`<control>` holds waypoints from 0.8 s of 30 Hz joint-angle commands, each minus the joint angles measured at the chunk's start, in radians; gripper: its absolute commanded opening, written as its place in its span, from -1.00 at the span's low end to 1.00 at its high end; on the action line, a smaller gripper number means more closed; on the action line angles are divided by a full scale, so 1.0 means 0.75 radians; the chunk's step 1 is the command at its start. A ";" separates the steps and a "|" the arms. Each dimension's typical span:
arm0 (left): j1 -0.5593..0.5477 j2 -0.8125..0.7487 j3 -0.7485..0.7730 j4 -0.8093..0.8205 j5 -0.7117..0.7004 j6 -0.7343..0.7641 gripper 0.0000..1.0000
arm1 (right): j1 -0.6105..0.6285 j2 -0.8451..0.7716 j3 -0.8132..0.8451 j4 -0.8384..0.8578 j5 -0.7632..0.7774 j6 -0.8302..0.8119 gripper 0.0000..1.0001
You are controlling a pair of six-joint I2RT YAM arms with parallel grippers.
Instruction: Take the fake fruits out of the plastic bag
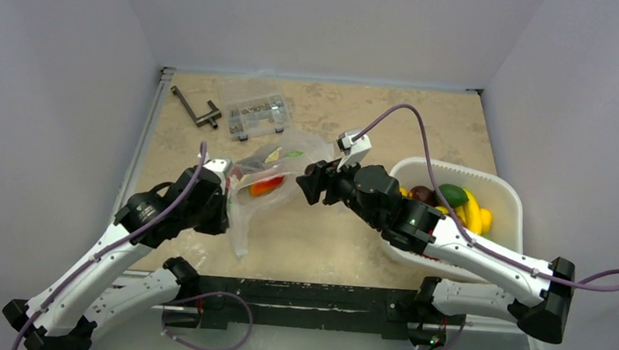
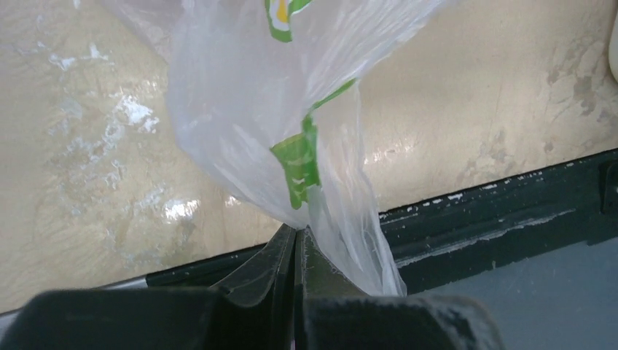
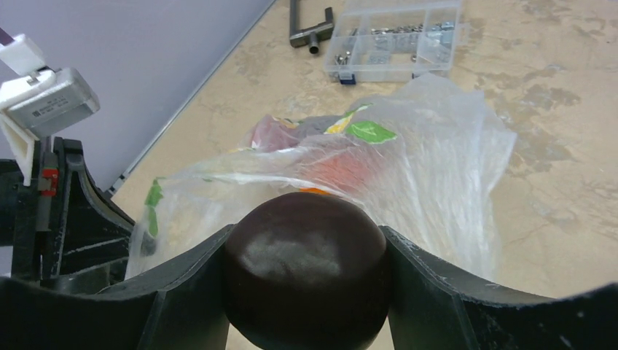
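The plastic bag (image 1: 278,160) is clear film with green and yellow prints and is held up only at its left edge. My left gripper (image 2: 299,240) is shut on the bag's film (image 2: 255,109) at its near left edge (image 1: 227,192). My right gripper (image 1: 310,181) is shut on a dark purple, smooth, round fake fruit (image 3: 306,270), held just outside the bag's right side. An orange-red fruit (image 1: 266,185) is still inside the bag and shows through the film in the right wrist view (image 3: 339,171). A reddish shape (image 3: 273,135) lies behind it.
A white basket (image 1: 512,197) at the right holds a banana, a green fruit and other pieces. A rigid clear compartment box (image 1: 254,113) and a dark metal tool (image 1: 195,109) lie at the back left. The table's black front edge (image 2: 510,211) is close under the left gripper.
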 commanded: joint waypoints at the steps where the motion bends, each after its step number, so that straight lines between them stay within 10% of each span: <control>1: -0.003 0.028 0.013 0.152 -0.085 0.121 -1.00 | -0.008 -0.041 0.047 -0.116 0.034 -0.002 -1.00; 14: -0.003 -0.084 -0.075 0.253 -0.035 0.126 -1.00 | -0.469 -0.120 0.048 -0.472 0.586 0.189 -1.00; 24: -0.006 -0.155 -0.083 0.258 -0.050 0.118 -1.00 | -1.022 -0.055 -0.266 -0.316 -0.034 0.269 -1.00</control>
